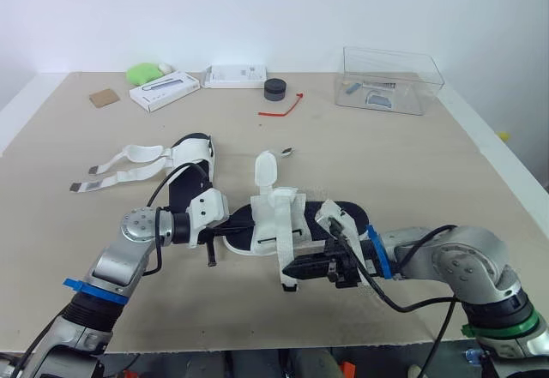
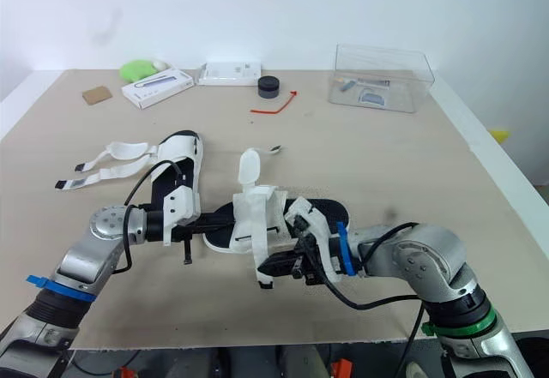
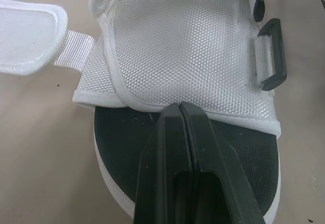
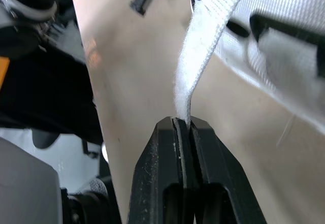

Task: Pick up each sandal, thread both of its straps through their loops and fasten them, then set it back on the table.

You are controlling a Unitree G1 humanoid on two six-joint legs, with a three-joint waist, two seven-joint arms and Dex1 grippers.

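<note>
Pale wall behind and a beige counter [image 1: 412, 164] in front of you. Along its far edge sit a clear plastic box [image 1: 390, 78], a black puck [image 1: 274, 89], a red tie [image 1: 283, 108], two white boxes [image 1: 163, 91], a green lump [image 1: 144, 72] and a brown card [image 1: 104, 98].

By my reading you are early in the job, with neither sandal finished. The near sandal [image 1: 296, 224] lies mid-counter between your arms. The left gripper [image 3: 180, 108] has its fingers closed at the hem of the mesh upper, seemingly pinching it to steady the shoe. The right gripper [image 4: 183, 123] has its fingers clamped on the end of a strap [image 4: 203, 56], which runs taut from them back to the sandal. I cannot tell whether that strap has passed its black loop [image 3: 271, 56]. The upper strap [image 1: 266, 171] stands upright, unfastened.

The far sandal [image 1: 193, 157] rests on the counter near your left arm. Its two straps [image 1: 120, 168] are splayed flat, so all of its threading and fastening remains. So does finishing the near sandal.
</note>
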